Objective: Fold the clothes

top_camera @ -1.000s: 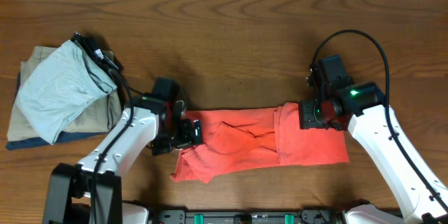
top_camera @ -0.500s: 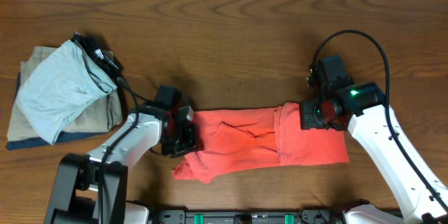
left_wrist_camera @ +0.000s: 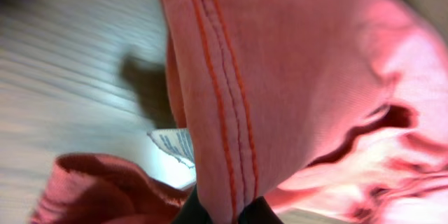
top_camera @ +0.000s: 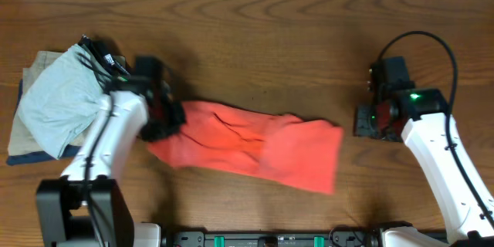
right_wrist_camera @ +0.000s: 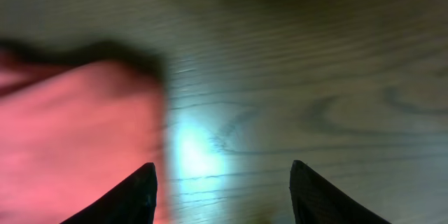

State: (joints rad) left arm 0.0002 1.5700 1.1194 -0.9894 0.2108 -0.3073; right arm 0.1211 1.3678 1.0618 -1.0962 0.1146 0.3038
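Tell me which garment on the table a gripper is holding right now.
The coral-red T-shirt, pinched at its hemmed edge by the left gripper. The stacked grey, tan and navy pile at the left sits in no gripper.

one table carried everything. on it lay one coral-red t-shirt, at the middle toward the near edge. three folded garments made one pile at the left edge: one light grey garment on top, with one tan garment and one navy garment under it. two arms reached over the table, one left arm and one right arm, with two grippers in all: one left gripper and one right gripper.
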